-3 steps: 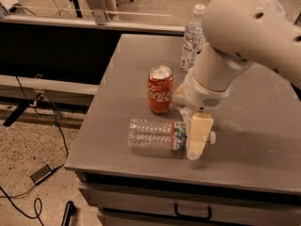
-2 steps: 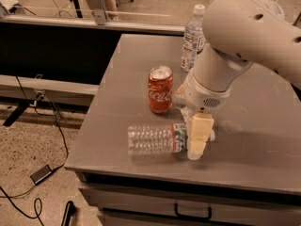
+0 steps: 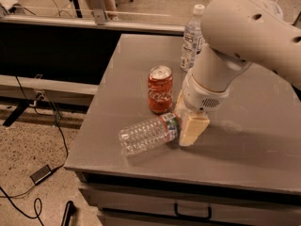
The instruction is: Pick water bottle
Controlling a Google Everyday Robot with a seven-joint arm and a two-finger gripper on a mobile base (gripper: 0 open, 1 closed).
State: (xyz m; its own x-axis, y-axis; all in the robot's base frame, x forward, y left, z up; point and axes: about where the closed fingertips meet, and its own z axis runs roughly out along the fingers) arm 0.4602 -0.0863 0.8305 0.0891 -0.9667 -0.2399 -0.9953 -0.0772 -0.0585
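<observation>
The pincer (image 3: 189,129), closing on the neck of the water bottle (image 3: 148,134), has swung it aslant on the desk (image 3: 244,157), suggesting the grasp is starting.

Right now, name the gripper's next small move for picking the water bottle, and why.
Probably finish the grasp, then lift slightly: the gripper sits at the label end of the water bottle, which lies on its side on the table near the can.

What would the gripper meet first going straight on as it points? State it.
The gripper points down at the cap end of the lying water bottle, so probably that, then the grey tabletop; depth is unclear.
</observation>
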